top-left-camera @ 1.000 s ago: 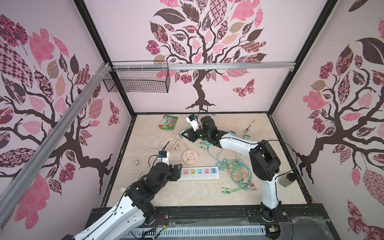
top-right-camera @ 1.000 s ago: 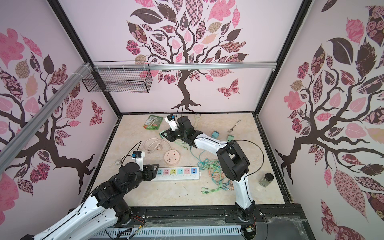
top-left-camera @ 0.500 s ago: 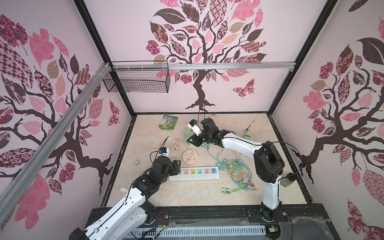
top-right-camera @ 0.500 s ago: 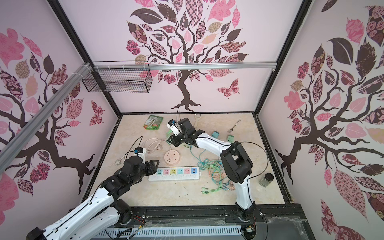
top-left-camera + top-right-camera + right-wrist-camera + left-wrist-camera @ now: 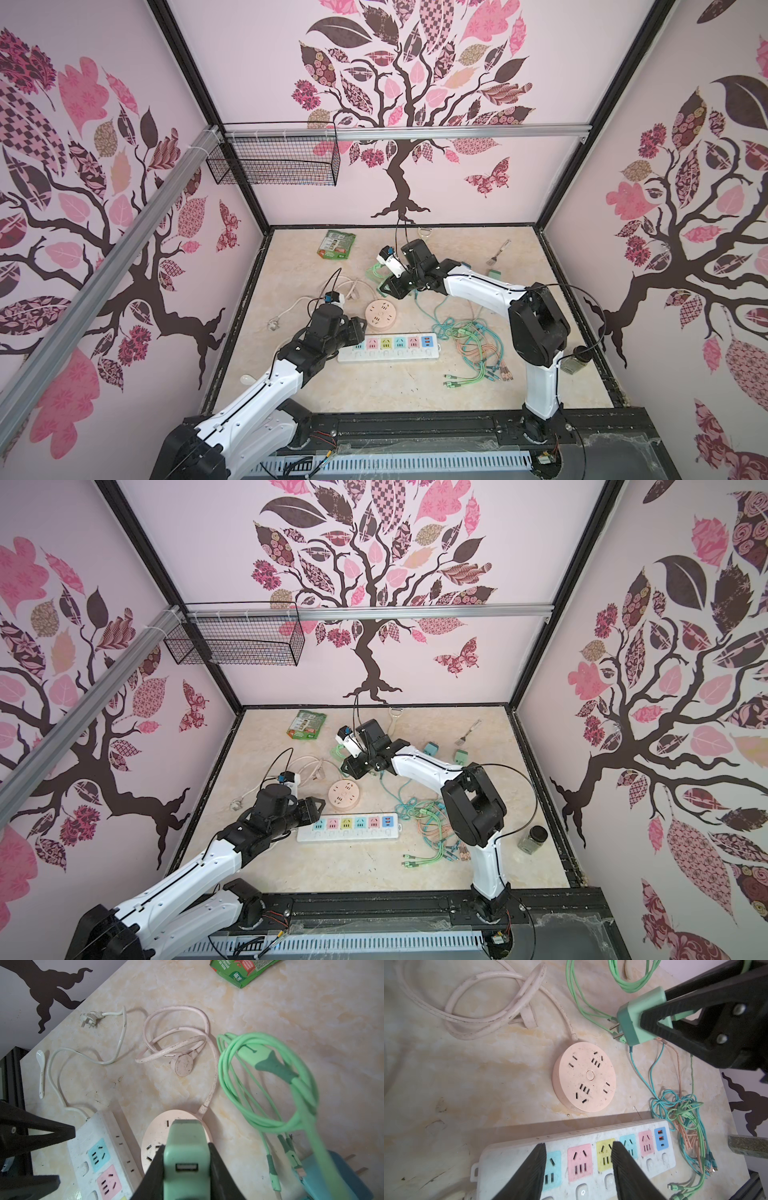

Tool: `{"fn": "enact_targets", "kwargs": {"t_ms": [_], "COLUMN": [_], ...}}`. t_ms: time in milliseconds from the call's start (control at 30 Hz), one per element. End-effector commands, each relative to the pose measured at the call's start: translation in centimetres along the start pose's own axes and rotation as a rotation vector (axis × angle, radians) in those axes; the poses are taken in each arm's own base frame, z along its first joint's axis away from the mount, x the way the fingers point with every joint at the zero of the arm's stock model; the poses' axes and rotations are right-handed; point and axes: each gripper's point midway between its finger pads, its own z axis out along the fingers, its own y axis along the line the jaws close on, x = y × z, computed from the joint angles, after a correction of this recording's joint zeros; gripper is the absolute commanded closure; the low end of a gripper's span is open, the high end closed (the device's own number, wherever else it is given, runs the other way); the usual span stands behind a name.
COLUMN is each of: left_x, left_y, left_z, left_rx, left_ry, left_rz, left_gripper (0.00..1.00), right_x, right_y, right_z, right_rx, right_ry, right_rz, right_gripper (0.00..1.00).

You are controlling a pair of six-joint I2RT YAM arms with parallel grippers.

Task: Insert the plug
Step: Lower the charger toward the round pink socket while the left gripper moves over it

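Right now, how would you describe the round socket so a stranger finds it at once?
Find the long white power strip with coloured outlets near the middle of the table. Just behind it, towards the back wall, lies the round socket. It alone is a flat peach-pink disc.

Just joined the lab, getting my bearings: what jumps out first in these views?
The right gripper, jaws shut on a mint-green plug, holds it near the round pink socket mid-table. Nearer the front, the left gripper hovers open over the white power strip, with coloured cables tangled beside it.
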Motion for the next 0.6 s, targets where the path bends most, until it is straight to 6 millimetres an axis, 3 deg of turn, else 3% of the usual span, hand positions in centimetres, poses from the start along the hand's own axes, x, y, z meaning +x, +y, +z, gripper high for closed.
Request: {"fn": "enact_targets", "kwargs": {"t_ms": [0, 567], "left_x": [0.3, -0.4], "left_y": [0.0, 0.5], "left_z": [0.9, 4.5], "left_rx": [0.017, -0.053], "left_ry": [0.005, 0.062], "left_rz": [0.016, 0.05], "left_gripper": [0.46, 0.61], "right_x": [0.0, 1.4], "right_y": [0.5, 0.4], "right_z": [-1.2, -0.6], "right_rx": [0.004, -0.005], "right_ry": [0.01, 0.059], "right_rz": [-0.021, -0.012], "right_gripper": [0.76, 0.76]}}
